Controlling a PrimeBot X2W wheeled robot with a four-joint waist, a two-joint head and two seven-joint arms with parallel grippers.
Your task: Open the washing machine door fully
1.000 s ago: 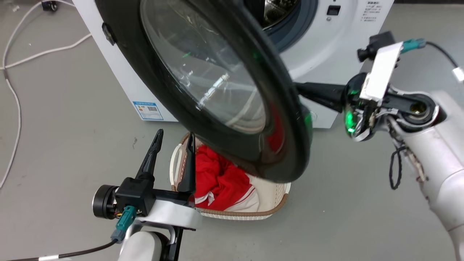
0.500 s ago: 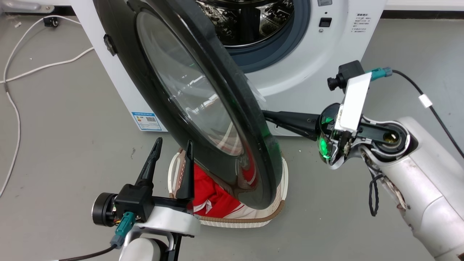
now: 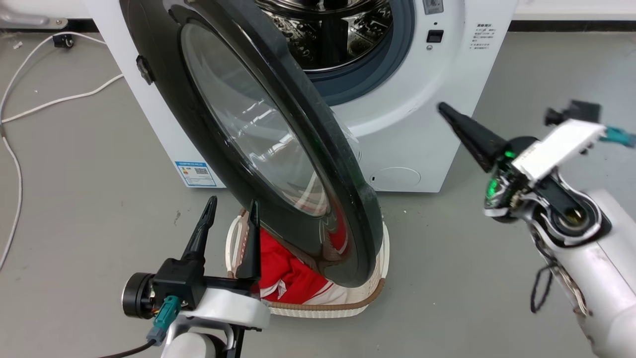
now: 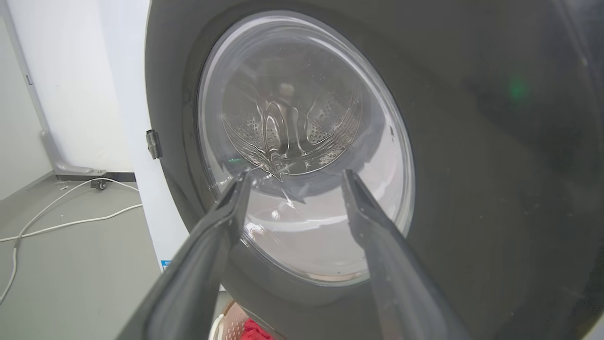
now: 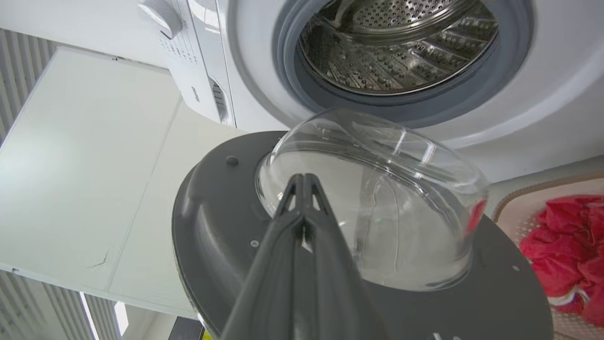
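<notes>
The washing machine is a white front-loader with its steel drum exposed. The washing machine door, a glossy black disc with a clear bowl window, stands swung out on its left hinge, roughly square to the machine's front. My left gripper is open just in front of the door's lower outer face, and nothing is between its fingers. My right gripper is shut and holds nothing. It hangs to the right of the door's free edge, apart from it. In the right wrist view, the gripper points at the door's inner glass bowl.
A cream laundry basket with red clothes sits on the floor right under the door's lower edge. White cables trail over the grey floor at the left. A blue label marks the machine's lower left corner.
My right gripper has drawn back from behind the door's free edge to the right and now points up and away from it. The door stands slightly wider. The head camera shifted.
</notes>
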